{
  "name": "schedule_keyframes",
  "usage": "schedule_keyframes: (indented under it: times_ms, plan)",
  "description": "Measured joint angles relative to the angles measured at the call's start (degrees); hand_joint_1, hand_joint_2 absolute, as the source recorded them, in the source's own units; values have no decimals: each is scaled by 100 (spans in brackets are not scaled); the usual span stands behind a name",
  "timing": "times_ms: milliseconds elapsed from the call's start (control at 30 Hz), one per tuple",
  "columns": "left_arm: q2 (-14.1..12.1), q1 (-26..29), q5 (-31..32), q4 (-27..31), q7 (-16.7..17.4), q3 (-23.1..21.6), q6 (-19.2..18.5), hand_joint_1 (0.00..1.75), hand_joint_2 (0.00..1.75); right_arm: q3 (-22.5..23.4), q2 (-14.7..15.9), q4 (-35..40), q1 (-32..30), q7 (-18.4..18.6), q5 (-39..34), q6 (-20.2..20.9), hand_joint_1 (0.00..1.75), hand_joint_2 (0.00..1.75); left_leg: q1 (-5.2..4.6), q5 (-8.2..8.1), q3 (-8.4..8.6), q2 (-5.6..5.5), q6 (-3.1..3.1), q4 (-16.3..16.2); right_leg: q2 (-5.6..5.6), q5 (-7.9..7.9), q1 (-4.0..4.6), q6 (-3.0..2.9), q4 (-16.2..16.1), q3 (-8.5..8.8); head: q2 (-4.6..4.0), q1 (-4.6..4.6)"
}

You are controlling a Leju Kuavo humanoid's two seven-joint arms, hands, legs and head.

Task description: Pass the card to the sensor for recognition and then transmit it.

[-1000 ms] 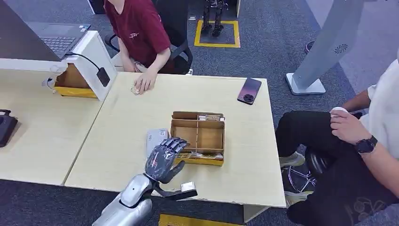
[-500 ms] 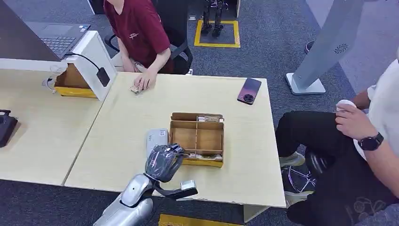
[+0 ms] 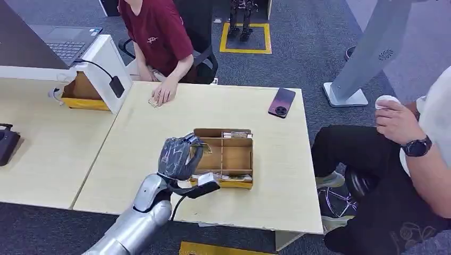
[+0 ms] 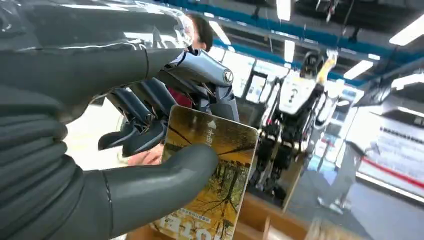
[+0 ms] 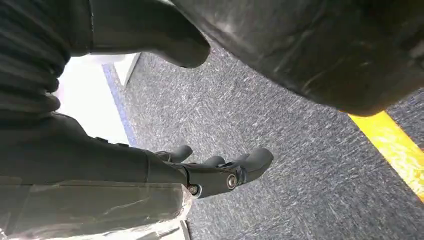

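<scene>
**Card in left hand, lifted over the box — entry on carrying it to the sensor**

Head view. Card point(image 3: 198, 150) sat at the left hand point(image 3: 178, 158), raised above the left end of the compartmented wooden box point(image 3: 234, 154) on the pale table point(image 3: 276, 175). Fingers were curled in around it; little of the card showed. A person's hand point(image 3: 162, 91) rested at the table's far edge. No sensor could be identified with certainty.

Left wrist view. Card point(image 4: 215, 170), printed with yellow autumn trees, was pinched flat between thumb point(image 4: 165, 175) and dark fingers point(image 4: 145, 125), its far corner free. Advice: keep the pinch firm and low, leaving the printed face uncovered for reading; move level, avoiding the box wall.

Right wrist view. Right hand point(image 5: 220, 170) hung over grey carpet, fingers loosely apart, holding nothing.
</scene>
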State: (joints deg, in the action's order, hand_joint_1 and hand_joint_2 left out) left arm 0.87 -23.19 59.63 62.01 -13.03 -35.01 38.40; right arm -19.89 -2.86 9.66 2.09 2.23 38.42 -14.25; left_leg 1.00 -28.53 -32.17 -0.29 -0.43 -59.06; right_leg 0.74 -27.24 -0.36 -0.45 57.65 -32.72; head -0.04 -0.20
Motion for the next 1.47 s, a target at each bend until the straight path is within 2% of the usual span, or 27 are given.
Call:
schedule_keyframes:
  times_ms: [200,400,433,567,633,867,1467]
  plan:
    - [-52,-463,61,-40,308,0,-6,175,175,0,-7,0,14,87,98,20,0,175,0,1,-1,-2,0,0,0,0,0,0,0,0,0,0]
    - [2,-1211,322,-842,733,53,94,175,175,-2,-42,9,81,186,247,161,0,175,0,4,-1,-2,2,-1,1,2,0,0,1,0,0,2]
    - [20,-1345,467,-1009,858,111,99,175,175,-2,-46,11,98,208,286,184,0,175,0,7,-1,-2,5,-1,1,3,0,0,1,0,0,2]
    - [120,-1780,539,-1621,872,657,114,175,175,-4,-74,41,167,227,321,190,0,175,0,8,1,0,5,-1,3,6,0,-5,3,0,0,2]
    - [149,-1885,885,-1814,999,941,116,175,175,-9,-96,48,194,247,393,230,0,175,0,8,0,0,5,-1,3,6,1,-5,3,-1,0,0]
    - [221,-2043,1342,-2319,947,1862,116,175,175,-11,-122,57,221,275,448,256,0,175,0,8,0,0,5,-1,4,5,1,-5,3,-2,0,2]
    - [267,-2071,1545,-2691,813,2411,118,175,175,-9,-129,57,220,205,494,258,0,175,0,8,-1,0,5,-1,4,6,1,-5,3,-2,0,0]
